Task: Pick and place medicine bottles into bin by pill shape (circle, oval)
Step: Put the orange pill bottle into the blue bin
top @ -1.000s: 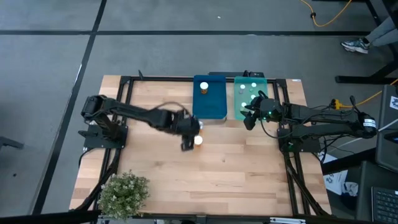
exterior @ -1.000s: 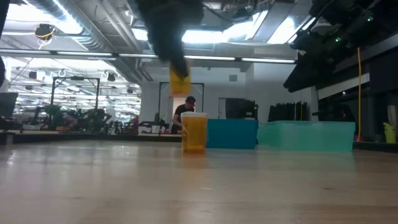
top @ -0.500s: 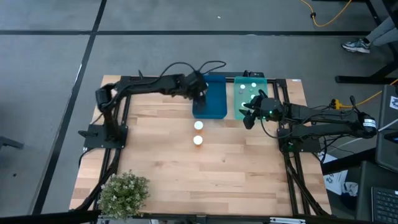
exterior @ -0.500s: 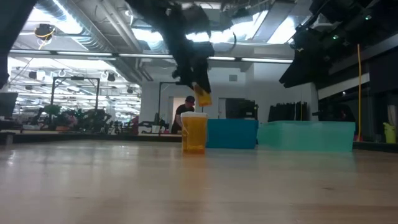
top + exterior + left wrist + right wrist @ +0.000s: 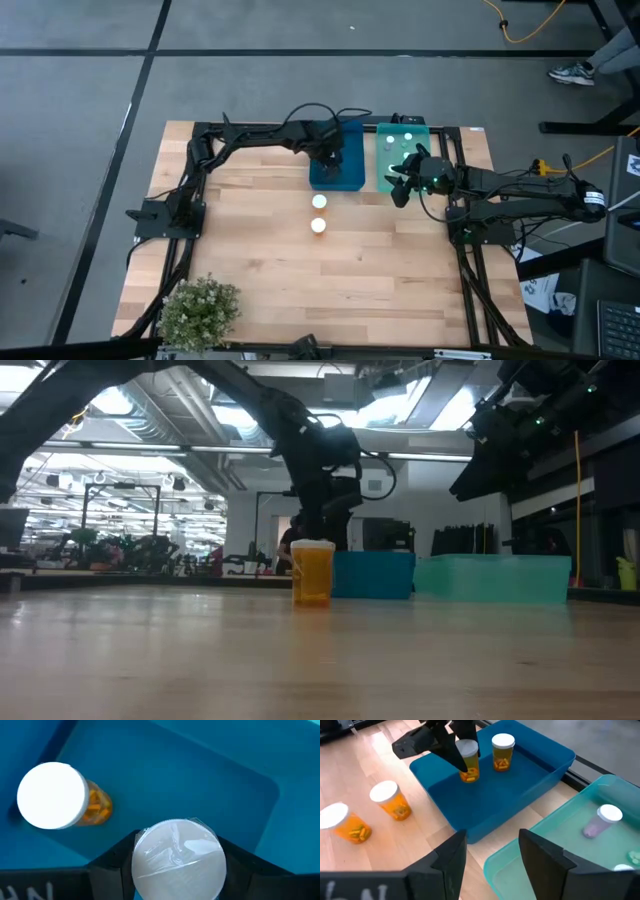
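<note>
Amber bottle (image 5: 468, 761) clamped in my left jaws (image 5: 178, 865), inside blue tray (image 5: 530, 775); second amber bottle (image 5: 502, 752) just beside. Two more (image 5: 318, 202) on surface (image 5: 250, 260). Right jaws (image 5: 490, 862) parted, empty, over teal tray (image 5: 385, 170) edge.

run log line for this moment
left gripper: shut on amber bottle, low in blue bin | right gripper: open, waiting by teal bin | table: two amber bottles

1. Two trays side by side at the table's far edge: left tray (image 5: 335, 180), right tray (image 5: 385, 180).
2. Left gripper (image 5: 462, 762) inside the left tray, clasping a bottle (image 5: 469, 760) beside another bottle (image 5: 502, 752).
3. Two bottles (image 5: 318, 202) (image 5: 318, 225) on the table before the left tray.
4. Right gripper (image 5: 398, 188) over the right tray's near edge.
</note>
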Controlling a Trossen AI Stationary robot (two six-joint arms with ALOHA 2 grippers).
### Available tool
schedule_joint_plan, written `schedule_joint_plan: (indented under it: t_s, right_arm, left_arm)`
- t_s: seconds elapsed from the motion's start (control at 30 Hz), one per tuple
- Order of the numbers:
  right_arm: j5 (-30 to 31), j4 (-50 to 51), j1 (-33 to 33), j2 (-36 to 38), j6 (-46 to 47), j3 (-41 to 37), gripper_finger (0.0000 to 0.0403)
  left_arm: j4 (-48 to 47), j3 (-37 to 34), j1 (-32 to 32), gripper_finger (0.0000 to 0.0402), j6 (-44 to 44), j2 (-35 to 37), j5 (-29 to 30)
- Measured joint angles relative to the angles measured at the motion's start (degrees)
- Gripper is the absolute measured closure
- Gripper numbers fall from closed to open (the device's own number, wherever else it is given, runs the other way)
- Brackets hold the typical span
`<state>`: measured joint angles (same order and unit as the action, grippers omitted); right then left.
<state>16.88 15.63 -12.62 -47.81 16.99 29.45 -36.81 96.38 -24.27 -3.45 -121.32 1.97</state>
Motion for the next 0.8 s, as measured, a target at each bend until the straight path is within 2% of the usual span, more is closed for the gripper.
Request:
schedule_joint_plan:
  t_s: [0.33, 0.5, 0.7, 0.8]
  right_arm:
    - [0.0, 0.5, 0.0, 0.0, -0.6, 0.0, 0.0220]
    - [0.0, 0.5, 0.0, 0.0, -0.6, 0.0, 0.0220]
    - [0.0, 0.5, 0.0, 0.0, -0.7, 0.0, 0.0220]
    - [0.0, 0.5, 0.0, 0.0, -0.7, 0.0, 0.0220]
  left_arm:
    - [-1.0, 0.2, 0.0, 0.0140, -0.9, 0.1, 0.7]
    - [-0.8, 0.2, 0.0, 0.0130, -0.6, 0.2, 3.4]
    - [-0.4, 3.8, 0.5, 0.0128, 0.4, 0.2, 0.0]
    - [-5.5, 7.7, 2.1, 0.0128, 0.8, 0.2, -1.1]
